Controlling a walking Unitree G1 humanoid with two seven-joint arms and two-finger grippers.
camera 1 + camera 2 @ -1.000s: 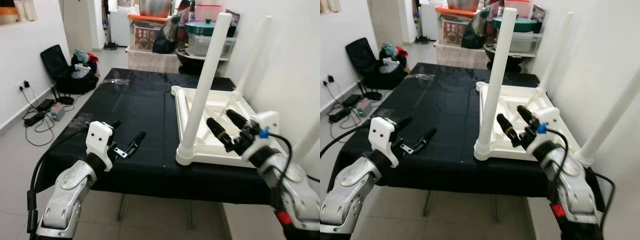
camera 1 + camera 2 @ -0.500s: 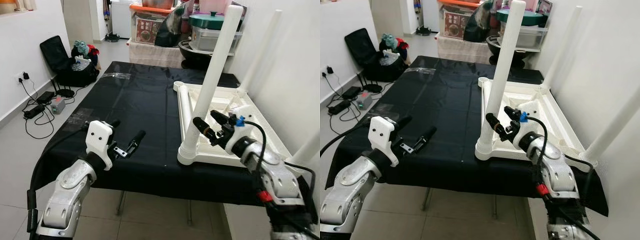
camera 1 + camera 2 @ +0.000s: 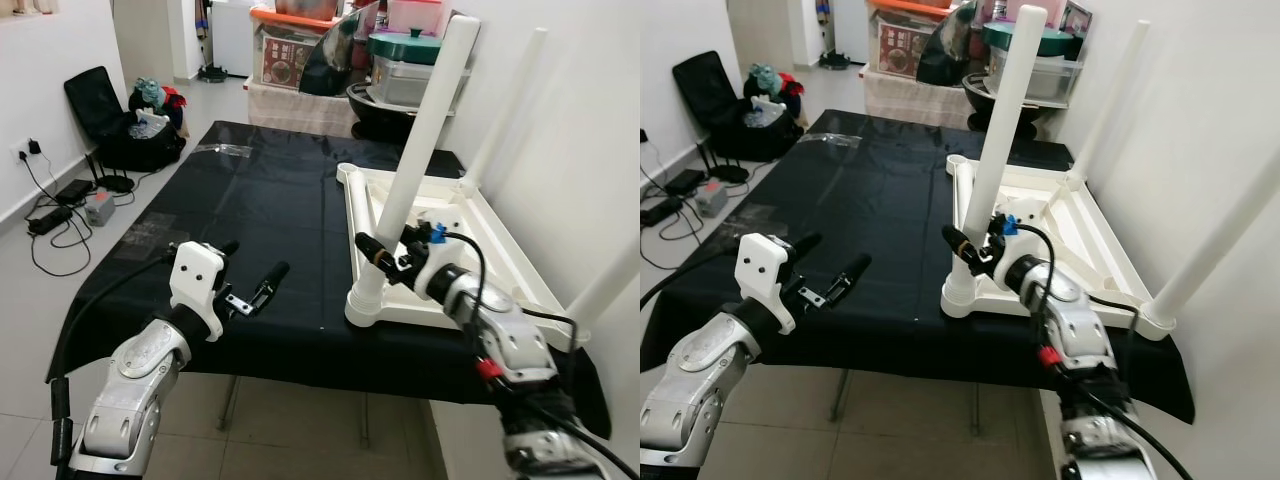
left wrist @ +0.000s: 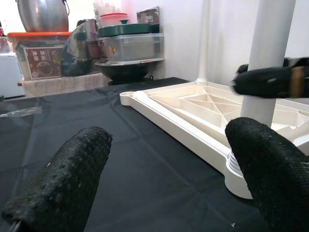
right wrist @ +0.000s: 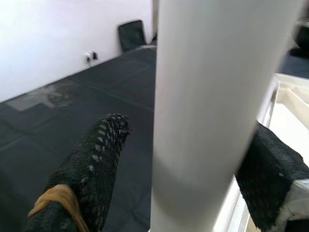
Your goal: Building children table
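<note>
The white children's table (image 3: pixel 470 245) is lying upside down on the black-covered work table (image 3: pixel 250 210), its near leg (image 3: pixel 415 150) standing upright in the corner socket; it looks like light, stiff, smooth plastic, likely slippery, so low on the leg near the socket seems the best hold. The right gripper (image 3: pixel 392 252) is straddling that leg, fingers apart on either side, not clamped. The left gripper (image 3: pixel 252 272) is hovering spread wide, holding nothing.
</note>
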